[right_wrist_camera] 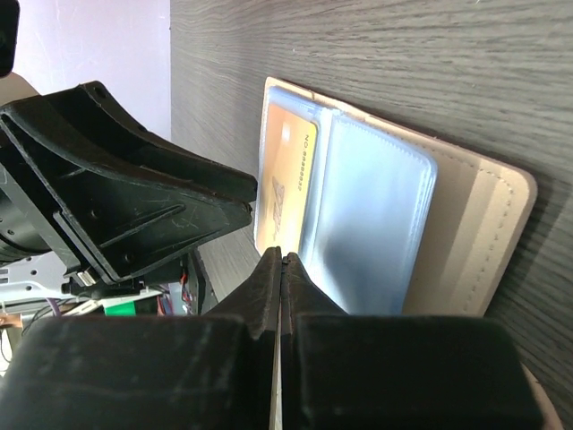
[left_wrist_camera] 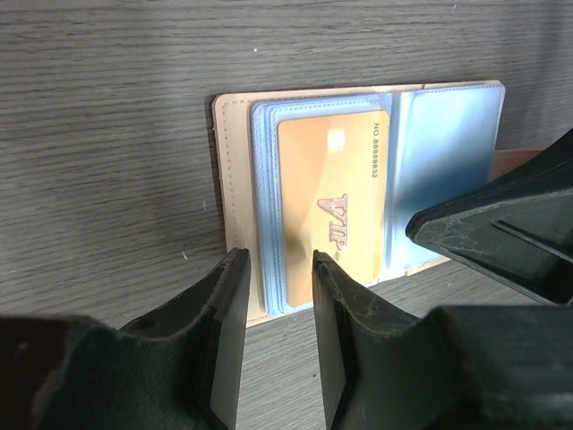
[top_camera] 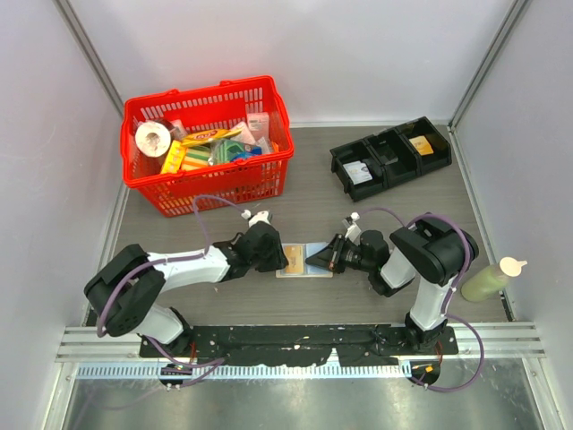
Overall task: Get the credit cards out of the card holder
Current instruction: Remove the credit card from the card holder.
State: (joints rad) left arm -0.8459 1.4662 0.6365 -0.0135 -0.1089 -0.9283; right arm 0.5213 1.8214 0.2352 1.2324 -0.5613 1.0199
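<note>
Lettering on credit card (left_wrist_camera: 329, 202), wrist views only

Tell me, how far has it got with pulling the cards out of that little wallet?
Done: the card holder lies open on the table, sleeves showing. In hand: the left gripper is open at the sleeves' edge, and the right gripper sits shut at the other side. Left: the yellow-orange card sits fully inside its sleeve, not yet pulled.

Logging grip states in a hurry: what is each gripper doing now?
Left gripper: open, holding nothing.
Right gripper: shut at the card holder's edge; grip unclear.
</note>
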